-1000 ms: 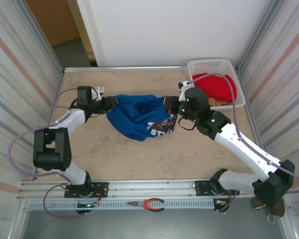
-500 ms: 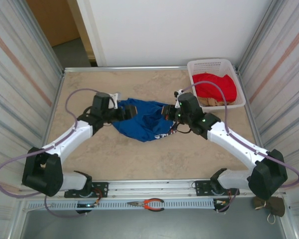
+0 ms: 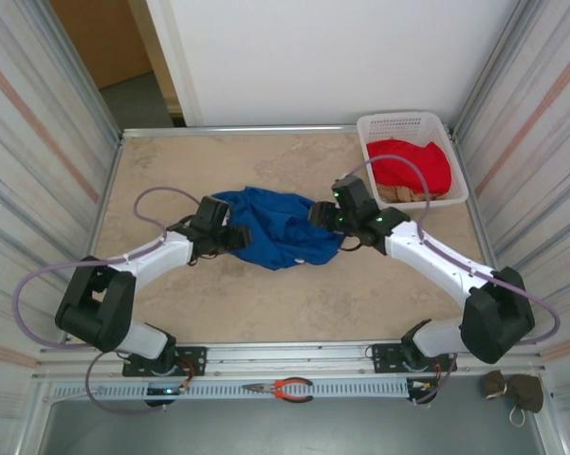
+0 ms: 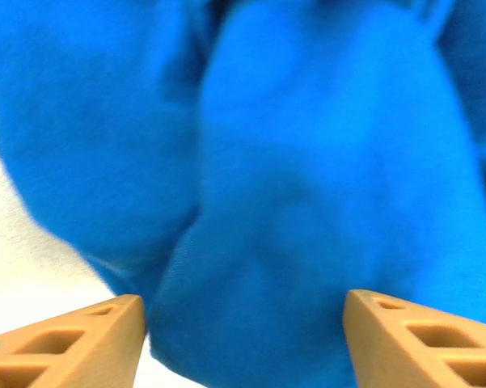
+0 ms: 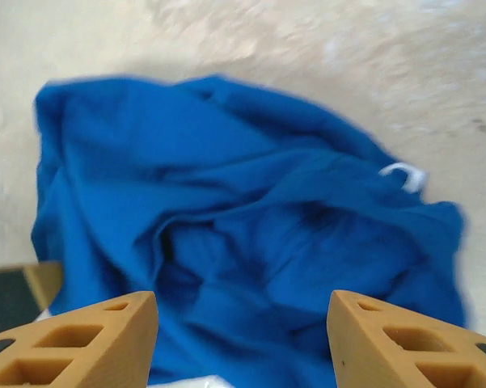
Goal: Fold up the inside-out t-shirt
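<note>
Two grippers flank the job in the top external view. The royal-blue t-shirt [image 3: 277, 229] lies bunched in a rumpled heap at the middle of the table [image 3: 294, 294]. The left gripper [image 3: 233, 237] sits at its left edge and the right gripper [image 3: 319, 215] at its right edge. A white basket [image 3: 398, 119] holding a red garment [image 3: 413, 163] stands well apart in the far right corner. From this height I cannot tell how either pair of jaws stands.

Seen from the left wrist, the tan fingers [image 4: 97, 331] are spread wide. Blue cloth [image 4: 307, 178] bulges close in front and into the gap between them, yet nothing looks pinched.

Seen from the right wrist, the jaws are likewise apart and empty. The shirt [image 5: 226, 234] is heaped on the table just ahead of the fingers [image 5: 388, 331], and a small white label loop [image 5: 404, 174] shows near its far right side.

My judgement is that the shirt is light, limp cotton. It will sag, drag and stick to itself, but it will not slip or break. A shallow pinch on a single layer at a seam, hem or shoulder edge looks best, one gripper at each side. The heap can then be lifted and drawn flat without gathering a thick wad.
</note>
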Tool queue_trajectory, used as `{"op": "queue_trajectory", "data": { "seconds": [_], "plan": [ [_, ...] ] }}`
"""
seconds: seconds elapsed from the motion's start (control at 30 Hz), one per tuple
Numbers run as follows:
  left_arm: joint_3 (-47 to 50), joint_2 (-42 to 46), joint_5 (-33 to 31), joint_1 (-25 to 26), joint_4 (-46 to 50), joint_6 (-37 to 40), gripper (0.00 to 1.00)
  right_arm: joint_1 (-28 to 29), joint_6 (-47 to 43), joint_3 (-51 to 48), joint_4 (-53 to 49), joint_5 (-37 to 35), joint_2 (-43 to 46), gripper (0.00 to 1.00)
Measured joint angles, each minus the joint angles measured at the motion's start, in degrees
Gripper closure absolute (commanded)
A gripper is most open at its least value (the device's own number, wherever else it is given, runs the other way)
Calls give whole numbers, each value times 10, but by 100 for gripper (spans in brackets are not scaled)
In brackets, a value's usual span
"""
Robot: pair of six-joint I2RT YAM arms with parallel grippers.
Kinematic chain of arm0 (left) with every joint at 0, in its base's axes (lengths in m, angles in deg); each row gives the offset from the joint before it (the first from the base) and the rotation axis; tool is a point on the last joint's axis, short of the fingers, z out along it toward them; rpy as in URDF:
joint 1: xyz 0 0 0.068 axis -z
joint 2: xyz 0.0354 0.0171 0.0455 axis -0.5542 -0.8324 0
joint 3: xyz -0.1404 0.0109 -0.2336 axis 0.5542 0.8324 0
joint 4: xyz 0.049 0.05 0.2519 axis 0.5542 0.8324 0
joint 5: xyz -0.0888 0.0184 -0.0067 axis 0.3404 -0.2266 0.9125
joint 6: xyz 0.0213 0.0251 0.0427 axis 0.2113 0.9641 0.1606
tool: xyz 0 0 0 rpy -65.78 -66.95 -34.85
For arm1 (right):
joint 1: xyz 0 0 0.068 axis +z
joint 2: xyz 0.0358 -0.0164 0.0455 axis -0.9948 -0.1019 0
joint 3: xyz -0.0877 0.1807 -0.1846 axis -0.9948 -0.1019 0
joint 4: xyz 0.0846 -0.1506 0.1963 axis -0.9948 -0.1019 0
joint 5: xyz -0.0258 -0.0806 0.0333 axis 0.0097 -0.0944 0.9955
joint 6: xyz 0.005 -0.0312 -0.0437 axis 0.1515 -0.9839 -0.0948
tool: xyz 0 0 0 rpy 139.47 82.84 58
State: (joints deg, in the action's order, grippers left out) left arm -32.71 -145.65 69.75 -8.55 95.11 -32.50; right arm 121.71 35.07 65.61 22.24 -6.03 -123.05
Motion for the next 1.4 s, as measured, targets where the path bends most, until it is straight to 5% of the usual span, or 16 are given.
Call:
{"op": "queue_trajectory", "data": {
  "seconds": [0.23, 0.5, 0.57, 0.63, 0.67, 0.83, 1.13, 1.4],
  "plan": [
    [13, -1, 0, -19, 1, 5, 43, 104, -26, 85, -5, -4, -101, 39],
    [17, -1, 0, -27, -3, 9, 44, 98, -26, 123, -12, -44, -220, 42],
    [19, -1, 0, -27, -5, 9, 44, 89, -28, 149, -10, -43, -250, 56],
    [21, -1, 0, -27, -6, 9, 44, 78, -28, 174, -7, -41, -277, 95],
    [22, -1, 1, -27, -6, 9, 44, 71, -27, 184, -5, -38, -288, 100],
    [22, 2, 7, -38, -4, 11, 39, 41, -31, 192, -5, -6, -283, 100],
    [-20, 104, 51, -66, 32, 20, 24, 0, -31, 193, 6, 92, -102, 100],
    [-89, 97, 65, 21, 22, 26, 17, -5, -24, 196, 12, 136, -87, 100]
  ]
}}
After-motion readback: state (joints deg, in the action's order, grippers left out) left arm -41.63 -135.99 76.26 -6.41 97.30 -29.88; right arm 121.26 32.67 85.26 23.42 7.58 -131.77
